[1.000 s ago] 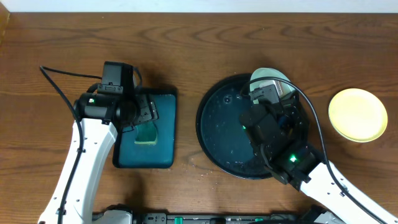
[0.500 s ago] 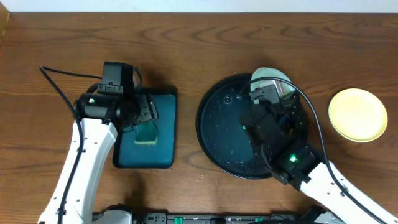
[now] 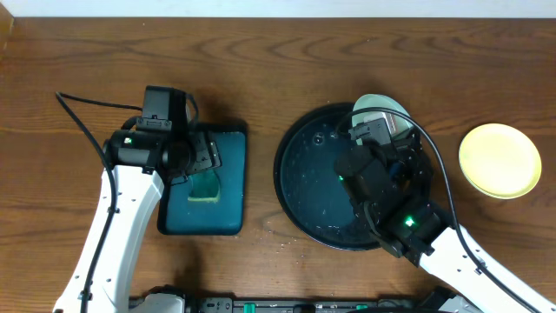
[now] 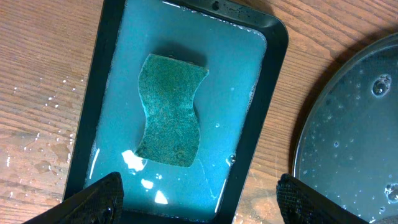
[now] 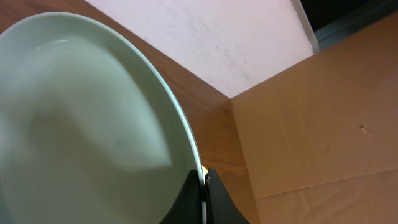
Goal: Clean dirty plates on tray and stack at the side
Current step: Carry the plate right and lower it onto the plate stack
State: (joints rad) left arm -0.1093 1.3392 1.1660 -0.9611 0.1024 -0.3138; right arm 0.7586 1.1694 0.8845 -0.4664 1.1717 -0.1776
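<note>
My right gripper [image 5: 203, 186] is shut on the rim of a pale mint-white plate [image 5: 81, 124] and holds it tilted on edge above the far right rim of the round black tray [image 3: 304, 174]. That plate [image 3: 380, 108] shows partly behind the arm in the overhead view. A pale yellow plate [image 3: 499, 160] lies on the table right of the tray. My left gripper [image 4: 196, 199] is open and empty above the teal rectangular tray [image 4: 261, 74], where a green sponge [image 4: 171, 109] lies in water. A third plate is not in view.
The black tray's wet rim [image 4: 348, 124] lies just right of the teal tray [image 3: 230, 213]. Water drops lie on the wood left of the teal tray. A cardboard box [image 5: 317, 112] and a white wall stand beyond the table's far edge.
</note>
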